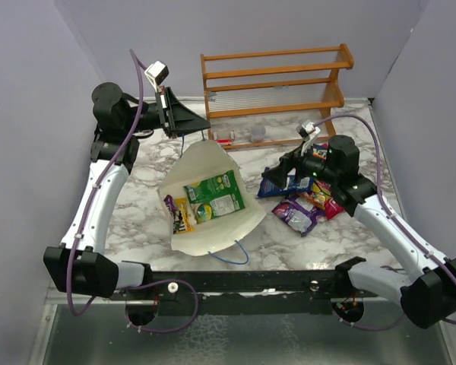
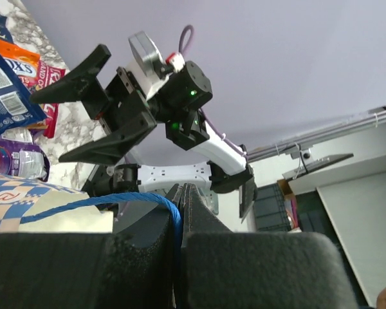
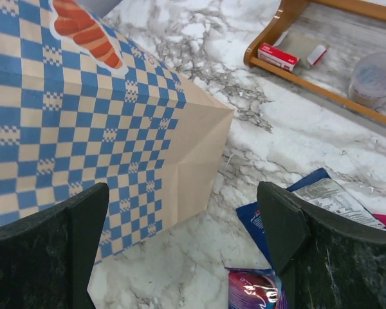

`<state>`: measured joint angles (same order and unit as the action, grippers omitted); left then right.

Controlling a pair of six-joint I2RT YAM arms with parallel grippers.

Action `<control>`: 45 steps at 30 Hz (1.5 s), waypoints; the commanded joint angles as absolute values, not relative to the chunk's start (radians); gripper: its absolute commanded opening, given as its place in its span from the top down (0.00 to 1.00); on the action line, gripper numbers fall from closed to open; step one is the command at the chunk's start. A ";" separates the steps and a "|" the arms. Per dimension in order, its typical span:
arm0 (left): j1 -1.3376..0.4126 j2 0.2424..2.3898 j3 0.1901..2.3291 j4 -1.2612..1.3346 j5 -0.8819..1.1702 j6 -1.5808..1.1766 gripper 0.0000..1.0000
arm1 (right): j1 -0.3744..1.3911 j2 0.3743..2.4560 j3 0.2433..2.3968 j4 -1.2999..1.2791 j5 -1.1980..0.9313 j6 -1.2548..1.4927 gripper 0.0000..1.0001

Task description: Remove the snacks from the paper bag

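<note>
The paper bag (image 1: 213, 228) lies open in the middle of the table, mouth up toward the camera. Inside it I see a green-yellow packet (image 1: 215, 195) and a small purple packet (image 1: 175, 214). My left gripper (image 1: 201, 124) is raised at the bag's far edge, shut on the blue cord handle (image 2: 170, 215). My right gripper (image 1: 273, 181) stands open, nothing between its fingers, just right of the bag's checkered side (image 3: 83, 129). Under and beside it lie a dark blue packet (image 3: 321, 199), a purple packet (image 3: 254, 290) and orange and red packets (image 1: 323, 199).
A wooden rack (image 1: 277, 80) stands at the back, with a small clear cup (image 3: 373, 77) and a little red box (image 3: 276, 56) on its lowest shelf. Grey walls close in the left, right and back. The bag's other blue handle (image 1: 232, 255) hangs toward the near edge.
</note>
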<state>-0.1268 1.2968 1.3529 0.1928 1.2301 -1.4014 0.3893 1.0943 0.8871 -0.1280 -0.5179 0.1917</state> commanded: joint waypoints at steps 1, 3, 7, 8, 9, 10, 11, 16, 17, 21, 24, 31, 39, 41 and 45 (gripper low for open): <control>-0.126 1.284 1.418 0.071 1.176 -1.318 1.00 | 0.391 1.036 0.852 -0.061 -0.632 0.085 0.00; -0.126 1.281 1.407 0.048 1.173 -1.305 1.00 | 0.393 1.036 0.860 -0.053 -0.640 0.080 0.00; -0.126 1.285 1.413 0.049 1.140 -1.284 1.00 | 0.434 1.056 0.914 -0.017 -0.639 0.106 0.03; -0.125 1.292 1.431 0.042 1.136 -1.273 1.00 | 0.463 1.065 0.931 -0.006 -0.650 0.105 0.04; -0.124 1.299 1.458 0.016 1.132 -1.249 1.00 | 0.486 1.075 0.950 -0.001 -0.654 0.100 0.05; -0.122 1.309 1.492 -0.025 1.126 -1.216 1.00 | 0.512 1.091 0.975 -0.002 -0.653 0.093 0.07; -0.118 1.317 1.532 -0.065 1.121 -1.180 1.00 | 0.536 1.106 1.006 -0.008 -0.647 0.085 0.08; -0.074 1.336 1.631 -0.083 1.127 -1.148 1.00 | 0.637 1.183 1.151 -0.041 -0.683 0.084 0.20; -0.072 1.335 1.627 -0.061 1.134 -1.160 1.00 | 0.662 1.200 1.177 -0.059 -0.706 0.069 0.24; -0.072 1.318 1.567 0.026 1.165 -1.196 1.00 | 0.782 1.228 1.200 -0.157 -0.687 -0.026 0.27; -0.072 1.299 1.520 0.081 1.167 -1.215 1.00 | 0.817 1.229 1.183 -0.160 -0.626 -0.040 0.37; -0.064 1.311 1.513 0.012 1.185 -1.121 1.00 | 0.825 1.356 1.135 -0.084 -0.509 -0.017 0.55; 0.044 1.337 1.715 -0.365 1.118 -0.930 1.00 | 0.825 1.507 1.209 -0.035 -0.583 0.056 0.57; 0.099 1.368 1.821 -0.546 1.117 -0.825 1.00 | 0.826 1.547 1.228 -0.013 -0.648 0.063 0.57; 0.180 1.411 1.943 -0.639 1.165 -0.785 1.00 | 0.856 1.621 1.260 0.073 -0.637 0.094 0.57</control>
<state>0.1184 1.3895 1.8229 -0.4671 1.1320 -0.8982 0.8284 1.5524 1.2110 -0.0437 -0.6041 0.0483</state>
